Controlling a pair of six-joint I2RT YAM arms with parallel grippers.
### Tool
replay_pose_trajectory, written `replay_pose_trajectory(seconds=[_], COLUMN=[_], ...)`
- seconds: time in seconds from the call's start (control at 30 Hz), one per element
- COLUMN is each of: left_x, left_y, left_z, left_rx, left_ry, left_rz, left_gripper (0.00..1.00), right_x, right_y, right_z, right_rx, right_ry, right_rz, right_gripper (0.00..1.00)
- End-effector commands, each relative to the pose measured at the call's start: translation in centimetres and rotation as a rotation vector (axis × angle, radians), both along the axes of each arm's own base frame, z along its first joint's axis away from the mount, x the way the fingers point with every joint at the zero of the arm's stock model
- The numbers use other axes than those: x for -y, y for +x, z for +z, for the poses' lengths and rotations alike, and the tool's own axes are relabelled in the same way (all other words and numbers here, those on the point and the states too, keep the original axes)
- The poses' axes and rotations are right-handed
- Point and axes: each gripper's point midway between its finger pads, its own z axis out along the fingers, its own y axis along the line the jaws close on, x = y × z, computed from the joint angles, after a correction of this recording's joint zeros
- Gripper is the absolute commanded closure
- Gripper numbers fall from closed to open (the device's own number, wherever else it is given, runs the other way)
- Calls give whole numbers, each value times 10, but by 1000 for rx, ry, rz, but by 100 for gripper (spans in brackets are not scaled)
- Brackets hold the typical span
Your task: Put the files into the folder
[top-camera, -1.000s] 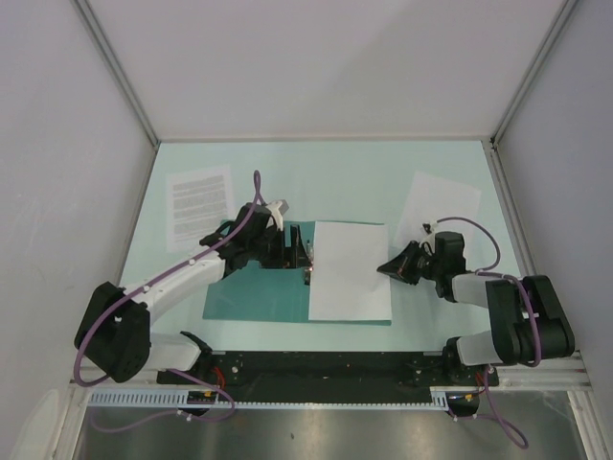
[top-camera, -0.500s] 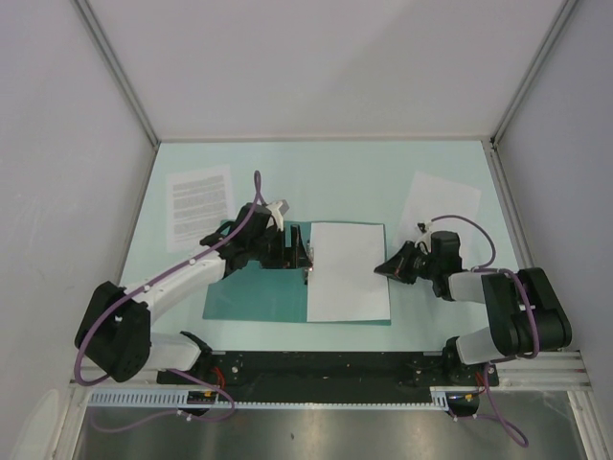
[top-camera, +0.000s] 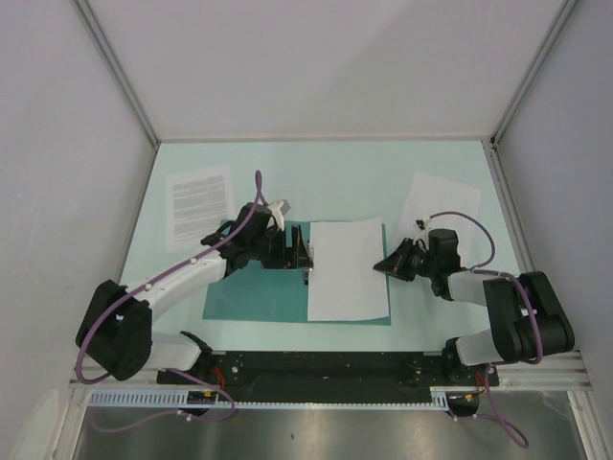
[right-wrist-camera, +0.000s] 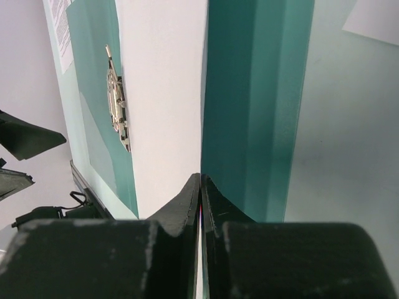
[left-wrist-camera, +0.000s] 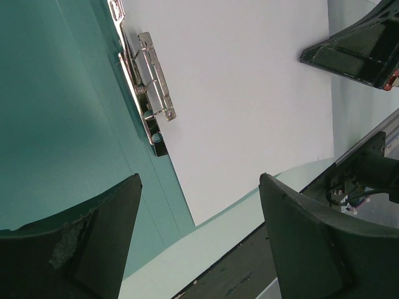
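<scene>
Two grippers are working at the open folder

The right gripper (top-camera: 381, 267) is pressing its fingers tight together, right at the right edge of the white sheet (top-camera: 350, 273). This sheet is lying on the right half of the folder (top-camera: 254, 292). I cannot tell whether the paper is caught between the fingers. The left gripper (top-camera: 306, 254) is hanging just above the folder's middle, with its fingers wide apart and nothing between them. The folder is lying open by the near edge of the desk (top-camera: 316, 182), about midway along it.

I think the sheet is being set straight beside the metal clip (left-wrist-camera: 149, 81). To do that well, the right gripper should be going slowly and low. That way the thin paper is sliding flat, not bending or creasing. The left gripper should be keeping off the sheet until it is lined up.

The top view is showing what the wrist views mostly miss. A printed sheet (top-camera: 199, 203) is lying by the far left corner. A nearly blank sheet (top-camera: 441, 201) is lying by the far right corner. Both are close to the folder. The left wrist view is showing the clip up close, along the sheet's left edge. The right wrist view is showing no gap between the right fingers.
</scene>
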Motion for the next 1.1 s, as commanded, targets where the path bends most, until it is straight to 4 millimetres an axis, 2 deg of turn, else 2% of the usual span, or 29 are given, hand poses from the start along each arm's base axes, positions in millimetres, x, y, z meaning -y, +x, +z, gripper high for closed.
replay_pose_trajectory(seconds=[0.0,0.27,0.4,0.43,0.53,0.57,0.6,0.63,0.7,0.73,0.77,0.83,0.9,0.93,0.97,1.0,1.03,1.07], left_x=[3,3,4,5,8,10,12,13,24,31,47,70,106,122,141,159,179,198], left_y=[4,4,3,3,3,2,3,4,7,9,10,16,23,29,23,32,38,32], left_z=[5,6,6,7,10,11,14,16,26,32,41,58,77,98,103,101,120,123], left_rx=[16,19,18,24,27,25,30,32,50,61,88,151,206,234,248,285,330,339], left_ry=[-33,-35,-38,-44,-52,-59,-67,-74,-100,-114,-124,-161,-209,-255,-269,-276,-307,-318], left_rz=[3,0,-5,-12,-35,-42,-47,-48,-65,-65,-84,-89,-103,-96,-120,-121,-130,-159], left_gripper=[18,18,17,17,15,15,14,14,14,15,15,16,18,23,25,27,27,27], right_x=[-2,-2,-4,-5,-4,-2,1,5,16,24,39,63,93,118,129,140,169,181], right_y=[15,16,14,13,10,13,13,8,16,9,18,15,25,28,30,31,33,34], right_z=[16,18,16,16,17,19,19,19,27,27,32,30,42,42,49,52,55,60], right_rx=[91,106,98,96,84,89,86,58,87,57,76,30,61,41,52,49,34,43], right_ry=[-39,-65,-61,-57,-62,-78,-94,-117,-187,-230,-306,-396,-484,-514,-513,-506,-505,-498], right_rz=[-19,-37,-27,-22,-19,-22,-29,-32,-69,-88,-140,-208,-319,-401,-437,-478,-577,-620], right_gripper=[94,93,84,81,59,48,42,32,21,14,10,0,0,0,0,0,0,0])
